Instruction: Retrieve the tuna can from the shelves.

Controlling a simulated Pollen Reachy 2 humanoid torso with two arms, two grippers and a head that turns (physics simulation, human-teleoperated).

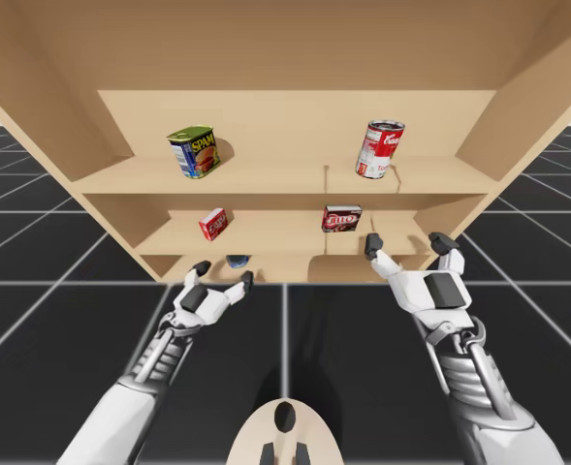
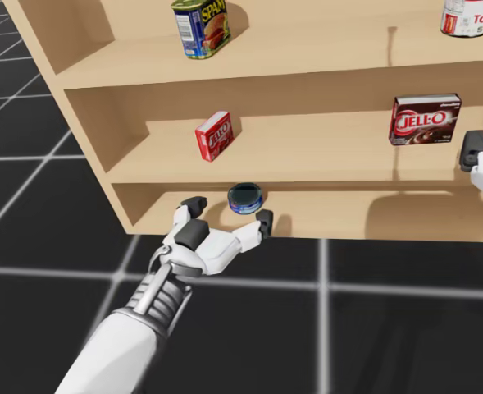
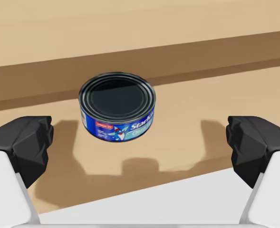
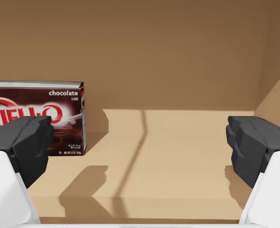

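Both spread, empty: left gripper [image 3: 140, 147] at the bottom shelf's [image 3: 192, 128] lip, squared to the tuna can [image 3: 117, 105] just inside that shelf for a straight-in grab; right gripper [image 1: 405, 241] idles above it, clear.

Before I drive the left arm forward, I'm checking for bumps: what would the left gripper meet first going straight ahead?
The tuna can: it sits on the bottom shelf directly ahead of my left gripper, between its open fingers, nearer the left one, touching neither. Depth is hard to judge.
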